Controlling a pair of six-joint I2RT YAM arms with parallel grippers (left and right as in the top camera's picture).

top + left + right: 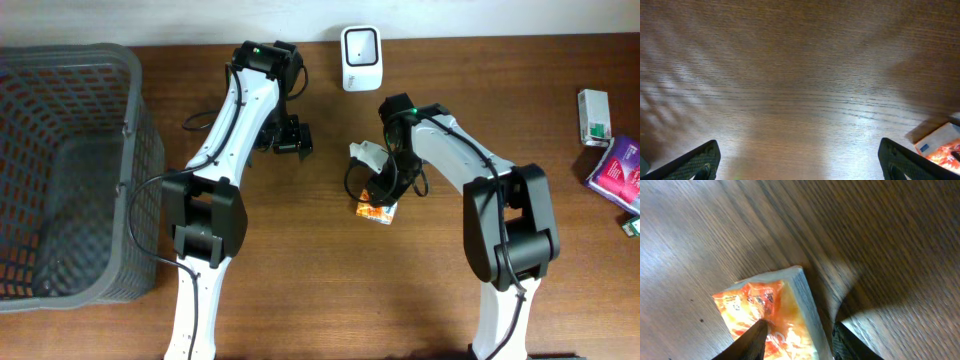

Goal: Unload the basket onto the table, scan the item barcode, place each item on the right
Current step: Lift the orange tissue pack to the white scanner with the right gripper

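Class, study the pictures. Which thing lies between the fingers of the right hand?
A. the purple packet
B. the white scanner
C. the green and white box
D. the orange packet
D: in the right wrist view the orange packet lies on the wooden table between the two fingers of the right hand.
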